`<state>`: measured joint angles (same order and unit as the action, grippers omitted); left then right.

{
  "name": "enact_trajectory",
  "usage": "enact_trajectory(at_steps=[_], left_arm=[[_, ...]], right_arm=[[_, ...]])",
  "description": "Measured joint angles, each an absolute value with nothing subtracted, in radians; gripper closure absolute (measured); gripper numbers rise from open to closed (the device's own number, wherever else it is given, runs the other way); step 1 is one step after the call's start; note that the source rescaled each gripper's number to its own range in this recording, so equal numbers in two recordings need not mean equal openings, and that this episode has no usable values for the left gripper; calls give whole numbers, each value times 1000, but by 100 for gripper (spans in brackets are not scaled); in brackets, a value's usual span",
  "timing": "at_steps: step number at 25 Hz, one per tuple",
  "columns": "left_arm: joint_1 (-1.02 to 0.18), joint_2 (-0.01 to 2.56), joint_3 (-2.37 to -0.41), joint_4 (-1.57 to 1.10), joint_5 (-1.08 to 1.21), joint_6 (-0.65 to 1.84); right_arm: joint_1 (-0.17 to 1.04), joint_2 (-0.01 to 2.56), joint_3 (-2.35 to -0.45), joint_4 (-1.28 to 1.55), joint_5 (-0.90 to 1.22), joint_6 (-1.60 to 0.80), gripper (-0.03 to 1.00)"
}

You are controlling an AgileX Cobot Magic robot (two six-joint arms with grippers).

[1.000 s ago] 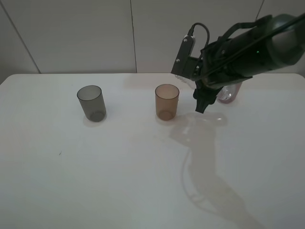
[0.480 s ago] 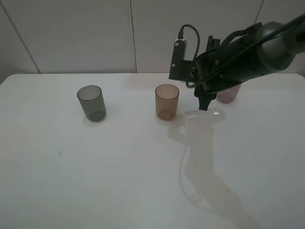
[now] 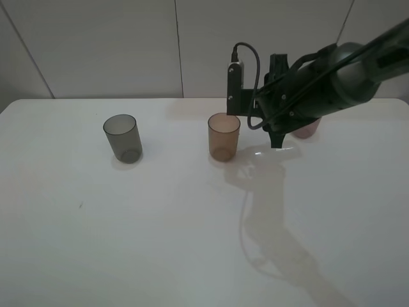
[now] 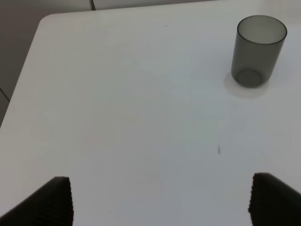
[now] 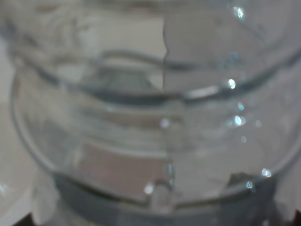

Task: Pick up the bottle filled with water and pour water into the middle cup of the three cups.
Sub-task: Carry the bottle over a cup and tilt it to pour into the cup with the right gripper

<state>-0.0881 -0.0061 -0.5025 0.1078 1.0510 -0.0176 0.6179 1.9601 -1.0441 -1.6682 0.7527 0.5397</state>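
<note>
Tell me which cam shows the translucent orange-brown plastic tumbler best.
Exterior high: the translucent orange-brown plastic tumbler stands whole, upright and unblocked. Left wrist catches the smoky grey plastic tumbler, not the orange one. Right wrist is filled by the blurred clear plastic bottle; no cup can be made out there.

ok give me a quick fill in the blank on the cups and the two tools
The leftmost cup is smoky ____.
The middle cup is ____ in colour.
The bottle fills the ____ wrist view.
The left tool has its jaws ____.
Missing words: grey; orange-brown; right; open.
</note>
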Motion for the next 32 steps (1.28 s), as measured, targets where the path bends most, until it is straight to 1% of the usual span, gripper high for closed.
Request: enact_trajectory(at_steps=[6, 18, 28, 32], left_arm=[[-88, -6, -503, 108, 1051, -18], [-88, -6, -503, 108, 1051, -18], [-88, -6, -503, 108, 1051, -18], [-88, -6, -503, 108, 1051, -18]], right_arm=[[618, 1960, -1044, -1722, 755, 540, 96], [618, 1961, -1044, -1726, 740, 539, 96], [618, 1961, -1044, -1726, 740, 391, 96], [618, 1961, -1047, -1726, 740, 375, 96]])
